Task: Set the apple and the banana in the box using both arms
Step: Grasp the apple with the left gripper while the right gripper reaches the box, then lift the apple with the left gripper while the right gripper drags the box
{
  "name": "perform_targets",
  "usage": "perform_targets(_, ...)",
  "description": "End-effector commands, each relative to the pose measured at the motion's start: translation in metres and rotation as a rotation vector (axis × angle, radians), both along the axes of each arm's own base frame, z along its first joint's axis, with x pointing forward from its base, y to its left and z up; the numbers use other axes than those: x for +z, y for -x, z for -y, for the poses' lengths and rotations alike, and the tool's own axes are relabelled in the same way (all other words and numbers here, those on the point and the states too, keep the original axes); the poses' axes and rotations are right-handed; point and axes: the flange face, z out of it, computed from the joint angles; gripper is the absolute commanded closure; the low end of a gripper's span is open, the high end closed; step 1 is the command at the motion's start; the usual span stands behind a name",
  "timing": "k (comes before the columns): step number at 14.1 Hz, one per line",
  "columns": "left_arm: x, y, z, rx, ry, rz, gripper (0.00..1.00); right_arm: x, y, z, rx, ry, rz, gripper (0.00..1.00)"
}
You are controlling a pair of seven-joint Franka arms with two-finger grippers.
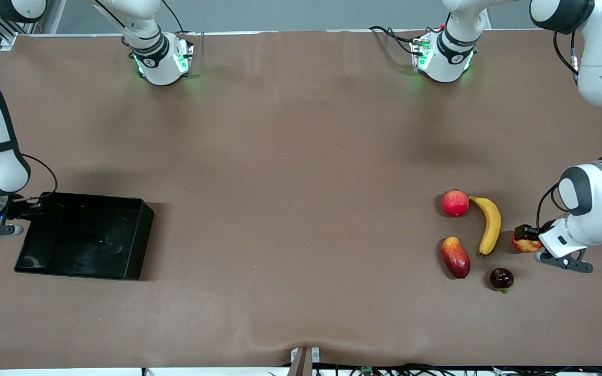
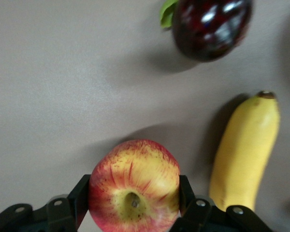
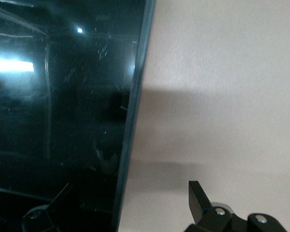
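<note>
The red-and-yellow apple [image 1: 525, 245] [image 2: 135, 169] is held just above the table beside the banana, toward the left arm's end. My left gripper [image 1: 528, 237] [image 2: 134, 200] is shut on it, a black finger [image 2: 79, 195] pressed to each side. The curved yellow banana [image 1: 490, 224] [image 2: 246, 154] lies free next to the apple. The black box [image 1: 84, 235] [image 3: 135, 96] sits at the right arm's end of the table with nothing in it. My right gripper [image 1: 32, 206] [image 3: 130, 203] is open and low at the box's end wall, one finger inside and one finger [image 3: 199, 198] outside.
A round deep-red fruit with a crown [image 1: 455, 203] lies by the banana's farther tip. A red-yellow mango-like fruit [image 1: 455, 257] and a dark purple fruit with a green leaf [image 1: 501, 279] [image 2: 210, 26] lie nearer the front camera. Brown tabletop stretches between fruits and box.
</note>
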Motion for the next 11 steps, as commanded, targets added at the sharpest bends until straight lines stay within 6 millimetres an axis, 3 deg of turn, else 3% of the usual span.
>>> perform_targets(1,0.056,0.002,0.023,-0.022,0.007,-0.001,1.0,0.001,-0.012,0.001,-0.013,-0.032,0.039,0.05)
perform_targets(2,0.072,0.003,0.029,-0.013,0.008,0.0,1.0,0.002,-0.013,0.0,-0.01,-0.031,0.04,0.53)
perform_targets(3,0.084,0.004,0.035,0.003,0.01,-0.005,1.0,0.001,-0.014,-0.003,-0.005,-0.032,0.039,0.9)
perform_targets(4,0.097,0.005,0.045,0.018,0.012,-0.004,1.0,0.004,-0.016,-0.004,-0.002,-0.029,0.042,1.0)
perform_targets(11,0.168,0.027,0.129,0.225,0.003,-0.065,1.0,0.02,-0.029,-0.011,0.014,-0.021,0.065,1.0)
